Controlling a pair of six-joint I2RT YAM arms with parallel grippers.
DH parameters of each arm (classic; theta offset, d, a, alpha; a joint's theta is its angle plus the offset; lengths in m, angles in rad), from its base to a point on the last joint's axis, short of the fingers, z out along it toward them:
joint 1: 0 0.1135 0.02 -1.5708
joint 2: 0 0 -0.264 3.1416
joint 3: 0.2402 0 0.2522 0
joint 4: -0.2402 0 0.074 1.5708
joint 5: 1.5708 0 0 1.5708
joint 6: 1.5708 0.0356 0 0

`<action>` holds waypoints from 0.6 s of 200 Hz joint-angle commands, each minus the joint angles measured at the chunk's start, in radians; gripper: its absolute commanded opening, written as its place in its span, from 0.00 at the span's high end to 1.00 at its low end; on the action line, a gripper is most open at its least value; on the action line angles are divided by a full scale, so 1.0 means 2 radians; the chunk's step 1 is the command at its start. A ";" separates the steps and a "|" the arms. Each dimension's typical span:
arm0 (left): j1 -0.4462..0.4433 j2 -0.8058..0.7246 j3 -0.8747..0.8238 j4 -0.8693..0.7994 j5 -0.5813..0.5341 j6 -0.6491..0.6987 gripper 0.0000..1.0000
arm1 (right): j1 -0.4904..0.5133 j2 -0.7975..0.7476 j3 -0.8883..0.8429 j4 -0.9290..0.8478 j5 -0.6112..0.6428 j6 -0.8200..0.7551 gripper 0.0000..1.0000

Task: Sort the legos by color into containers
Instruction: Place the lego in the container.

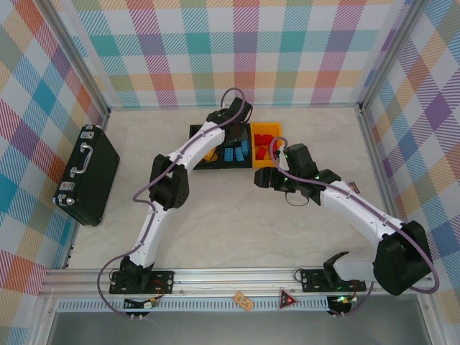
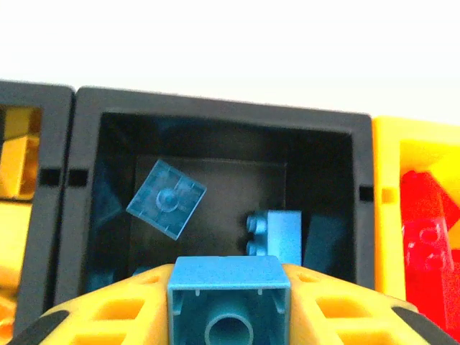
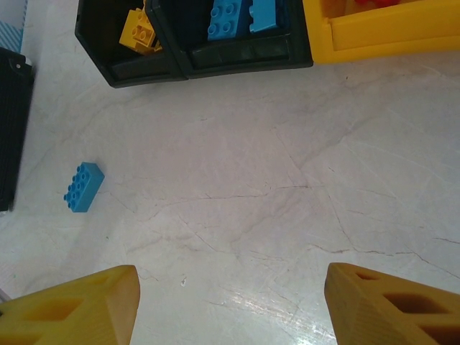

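Left gripper point(image 2: 228, 277) of mine hangs over the middle black open-top plastic bin point(image 2: 215, 118), pinching a small blue studded plastic brick point(image 2: 228, 307) by its side walls; other blue bricks point(image 2: 167, 198) lie inside. My right gripper point(image 3: 230, 277) is spread above the pale marbled surface point(image 3: 287, 201), where a second blue brick point(image 3: 83, 187) lies loose, nearer and left of the bins point(image 3: 215, 61). Light, rigid, slick, I judge: take its long flat sides.
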 commanded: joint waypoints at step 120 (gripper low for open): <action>-0.010 -0.036 -0.001 -0.030 0.017 0.025 0.45 | -0.009 -0.007 -0.011 -0.001 -0.010 0.006 0.31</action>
